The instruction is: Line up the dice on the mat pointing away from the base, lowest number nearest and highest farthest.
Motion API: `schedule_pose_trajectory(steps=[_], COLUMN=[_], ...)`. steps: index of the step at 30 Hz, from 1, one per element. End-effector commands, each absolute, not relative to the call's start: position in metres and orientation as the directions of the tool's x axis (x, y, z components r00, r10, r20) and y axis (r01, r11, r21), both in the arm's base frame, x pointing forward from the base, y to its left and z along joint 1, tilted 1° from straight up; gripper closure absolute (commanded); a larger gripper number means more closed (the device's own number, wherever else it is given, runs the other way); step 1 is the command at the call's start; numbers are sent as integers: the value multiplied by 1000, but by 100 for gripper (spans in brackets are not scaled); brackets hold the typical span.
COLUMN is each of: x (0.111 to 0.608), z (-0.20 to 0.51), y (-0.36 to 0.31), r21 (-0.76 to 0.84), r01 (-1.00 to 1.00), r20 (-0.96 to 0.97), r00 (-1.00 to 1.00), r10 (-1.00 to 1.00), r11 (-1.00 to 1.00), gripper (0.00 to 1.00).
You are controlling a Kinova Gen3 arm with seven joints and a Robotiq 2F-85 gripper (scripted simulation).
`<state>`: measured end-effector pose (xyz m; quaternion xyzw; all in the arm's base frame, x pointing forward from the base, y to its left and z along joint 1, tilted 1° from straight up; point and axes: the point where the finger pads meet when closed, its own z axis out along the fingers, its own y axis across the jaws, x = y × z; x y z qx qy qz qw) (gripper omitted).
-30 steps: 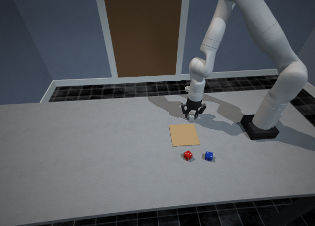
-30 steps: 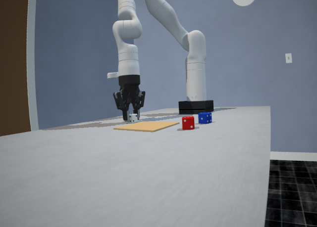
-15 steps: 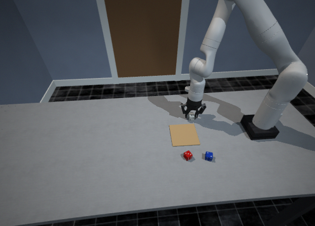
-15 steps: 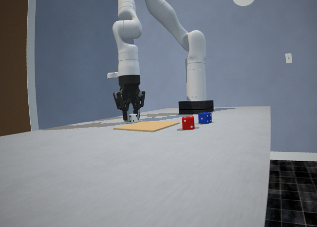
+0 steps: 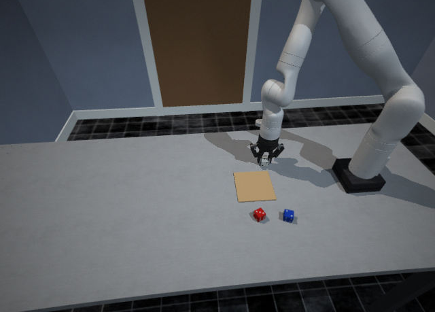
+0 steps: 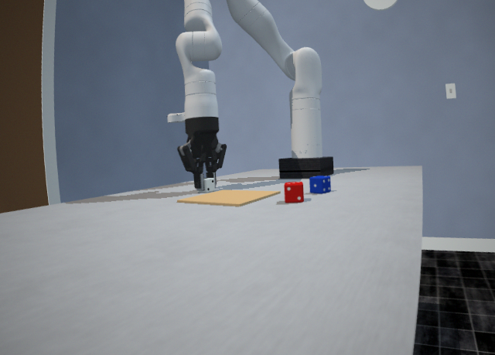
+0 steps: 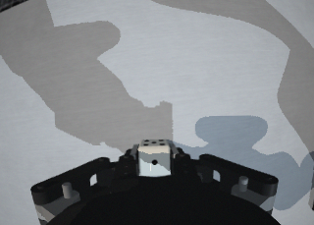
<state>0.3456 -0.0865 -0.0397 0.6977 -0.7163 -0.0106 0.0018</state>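
The white die (image 5: 263,162) rests on the table just beyond the far edge of the tan mat (image 5: 254,185). My gripper (image 5: 264,160) stands upright over it, with its fingers shut on the die's two sides. In the exterior view the die (image 6: 208,184) sits between the fingertips (image 6: 206,180) at table level, behind the mat (image 6: 230,196). The wrist view shows the die (image 7: 155,160) between the fingers, with one pip on the side facing the camera. The red die (image 5: 259,214) and the blue die (image 5: 288,215) lie on the table on the mat's near side, off the mat.
The arm's black base (image 5: 361,179) stands to the right of the mat. In the exterior view the red die (image 6: 293,192) and blue die (image 6: 320,184) sit to the right of the mat, in front of the base (image 6: 305,167). The table's edges are far off.
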Motion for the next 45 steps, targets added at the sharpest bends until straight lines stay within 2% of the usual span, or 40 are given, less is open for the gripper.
schedule_pose_trajectory(steps=[1, 32, 45], x=[345, 345, 346], z=[-41, -39, 20], y=[-84, -84, -89], r21=[16, 16, 21], r01=[-1000, -1000, -999], r20=[-18, -18, -10], r00=[-24, -24, -31], r10=[-1000, -1000, -999], r11=[24, 24, 31], gripper=[74, 74, 74])
